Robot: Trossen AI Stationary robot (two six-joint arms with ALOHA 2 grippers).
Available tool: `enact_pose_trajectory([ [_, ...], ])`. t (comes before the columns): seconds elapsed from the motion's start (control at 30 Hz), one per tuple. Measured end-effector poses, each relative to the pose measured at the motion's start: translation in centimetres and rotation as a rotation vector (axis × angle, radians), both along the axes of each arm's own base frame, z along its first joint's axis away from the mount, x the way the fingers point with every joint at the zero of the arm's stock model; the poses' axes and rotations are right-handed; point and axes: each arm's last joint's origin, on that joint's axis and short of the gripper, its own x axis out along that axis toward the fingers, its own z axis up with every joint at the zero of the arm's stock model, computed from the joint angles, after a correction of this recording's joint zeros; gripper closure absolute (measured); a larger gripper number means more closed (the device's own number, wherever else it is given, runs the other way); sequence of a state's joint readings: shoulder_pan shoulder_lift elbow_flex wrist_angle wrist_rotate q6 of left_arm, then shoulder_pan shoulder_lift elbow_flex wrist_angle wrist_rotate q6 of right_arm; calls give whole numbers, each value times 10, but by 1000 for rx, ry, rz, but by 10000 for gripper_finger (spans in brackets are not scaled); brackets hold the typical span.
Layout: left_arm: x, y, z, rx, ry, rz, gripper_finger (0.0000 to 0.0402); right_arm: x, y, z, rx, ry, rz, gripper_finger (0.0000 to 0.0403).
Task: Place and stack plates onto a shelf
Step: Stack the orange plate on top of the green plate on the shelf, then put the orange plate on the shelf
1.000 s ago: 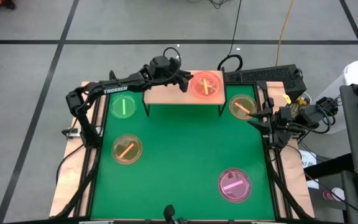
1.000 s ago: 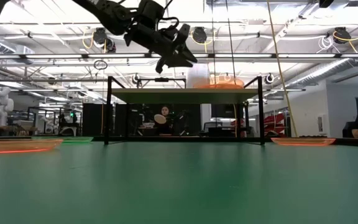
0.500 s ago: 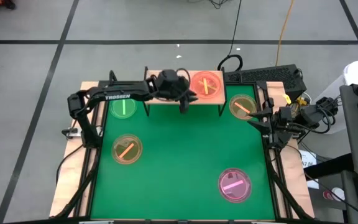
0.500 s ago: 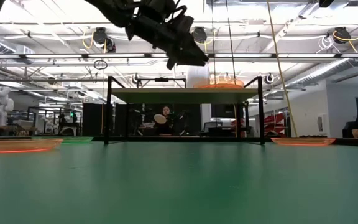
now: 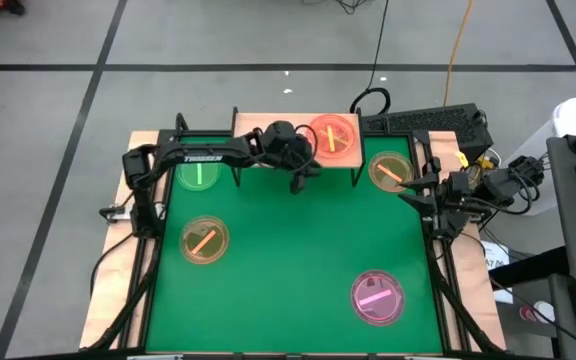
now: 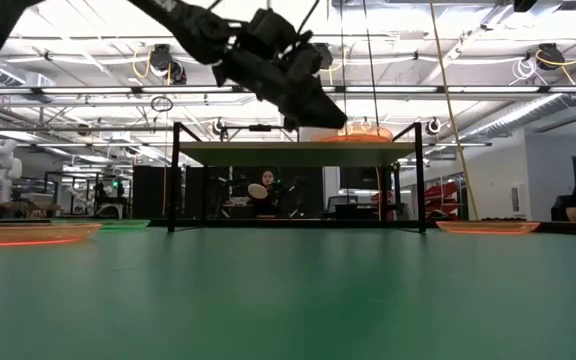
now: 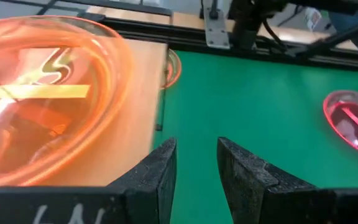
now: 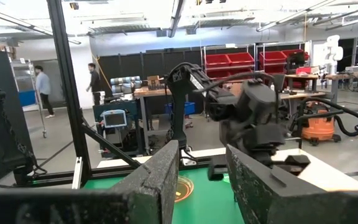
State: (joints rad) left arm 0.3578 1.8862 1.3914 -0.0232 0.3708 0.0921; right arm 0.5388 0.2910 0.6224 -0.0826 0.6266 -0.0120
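Observation:
A stack of pink-orange plates rests flat on the right end of the light-wood shelf; in the left wrist view the stack fills the frame beside the shelf board. Loose plates lie flat on the green table: green, amber, amber and pink. My left gripper hovers open just off the shelf's near edge, beside the stack, holding nothing. My right gripper waits open at the table's right edge.
The shelf stands on thin black legs at the table's far edge, its left half bare. A keyboard and cables lie beyond the table's far right corner. People show in the room behind the table.
My left gripper has drawn back from above the shelf, beside the stack, toward the table's near edge and slightly right, ending just off the shelf's near edge and a little lower. The stack and the loose plates have stayed put. My right arm kept still.

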Motion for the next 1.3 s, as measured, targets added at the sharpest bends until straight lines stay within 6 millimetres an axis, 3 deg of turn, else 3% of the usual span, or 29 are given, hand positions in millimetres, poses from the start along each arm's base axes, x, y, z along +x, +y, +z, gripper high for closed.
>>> enact_pose_trajectory([
  [0.13, 2, 12, -8, -21, -14, 39, 282, 0, 0, 0, 0, 0, 0, 287],
  [0.47, -1, 29, 1, -41, -95, 114, 282, 0, 0, 0, 0, 0, 0, 287],
  [0.6, -2, 29, 0, -60, -87, 122, 282, 0, 0, 0, 0, 0, 0, 287],
  [0.73, -3, 23, 8, -118, -114, 23, 282, 0, 0, 0, 0, 0, 0, 287],
  [0.97, -24, 5, 58, -81, -191, -61, 282, 0, 0, 0, 0, 0, 0, 287],
  [1.3, -100, -40, 138, 78, -171, -84, 282, 0, 0, 0, 0, 1, 0, 287],
])
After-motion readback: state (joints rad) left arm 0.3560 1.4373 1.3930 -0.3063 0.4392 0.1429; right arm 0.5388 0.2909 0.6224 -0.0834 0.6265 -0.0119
